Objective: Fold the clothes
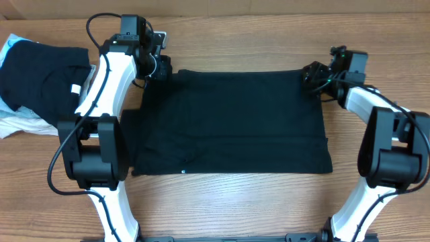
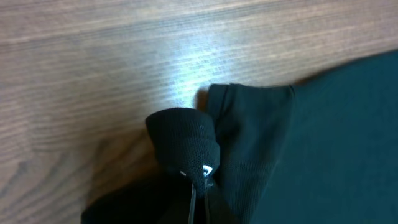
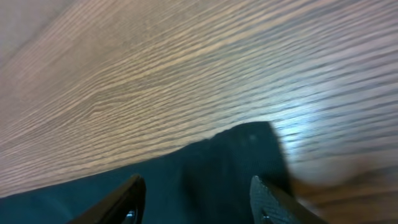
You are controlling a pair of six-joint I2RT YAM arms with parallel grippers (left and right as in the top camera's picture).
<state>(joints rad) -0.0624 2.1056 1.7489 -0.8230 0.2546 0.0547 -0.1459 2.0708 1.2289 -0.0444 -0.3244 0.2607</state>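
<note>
Right gripper (image 3: 198,186) jaws apart over T-shirt (image 1: 228,121) corner; left gripper (image 1: 162,70) clamped on other corner; lone pull could skew fold.

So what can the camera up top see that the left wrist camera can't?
Only overhead: the whole spread T-shirt lying flat, the right gripper at its far right corner, and a second black T-shirt heaped at the left. Only the left wrist: a close look at that shirt's corner bunched in the shut left gripper. Both: the spread T-shirt and the wooden table.
</note>
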